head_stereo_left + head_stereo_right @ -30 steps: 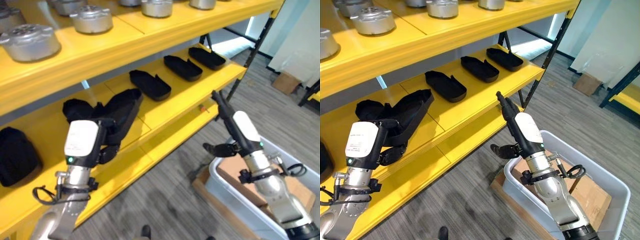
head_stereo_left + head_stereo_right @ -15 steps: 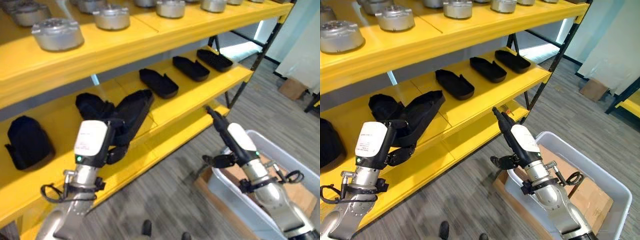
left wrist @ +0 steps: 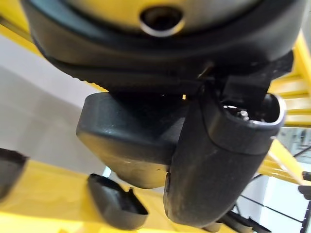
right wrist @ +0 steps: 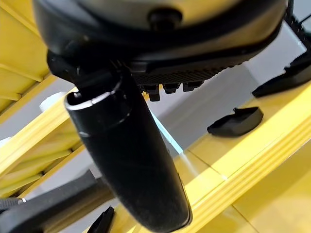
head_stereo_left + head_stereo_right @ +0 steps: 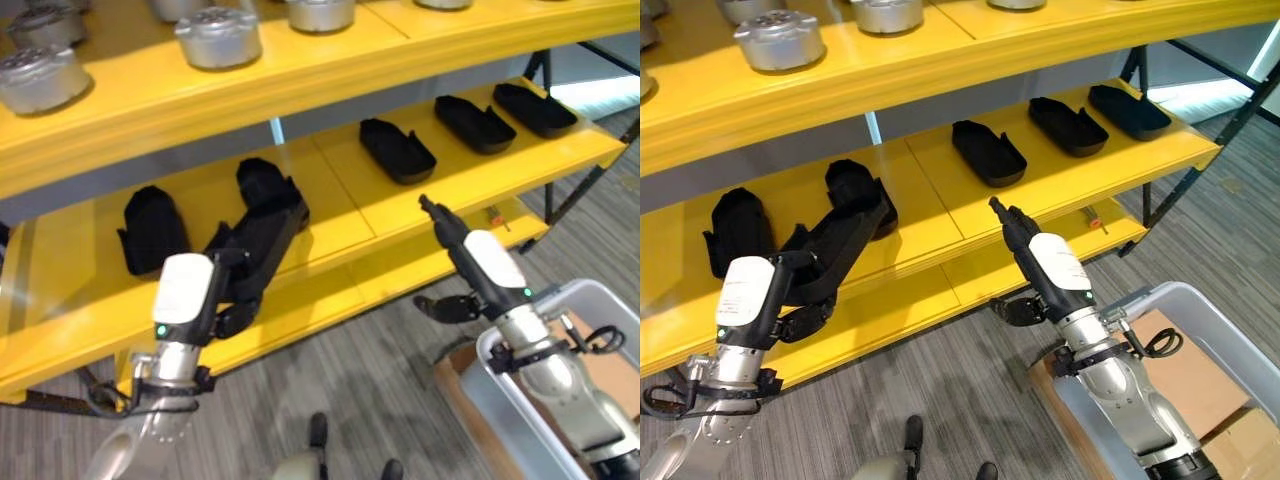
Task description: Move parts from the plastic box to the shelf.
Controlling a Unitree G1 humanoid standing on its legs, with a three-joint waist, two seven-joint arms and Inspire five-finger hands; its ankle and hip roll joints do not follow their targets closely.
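Left hand [image 5: 225, 300] is clenched round a long black part [image 5: 258, 243], now carried further in so its far end is held in the air over the yellow shelf [image 5: 330, 215]. Right hand [image 5: 447, 300], fingers straight, is held in front of the shelf, left of the plastic box [image 5: 1200, 310].

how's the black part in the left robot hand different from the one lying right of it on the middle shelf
The held black part is tilted, its far end over the middle shelf, gripped by the left robot hand; the lying black part rests flat, untouched. The held one looks longer. Both are black, elongated shells.
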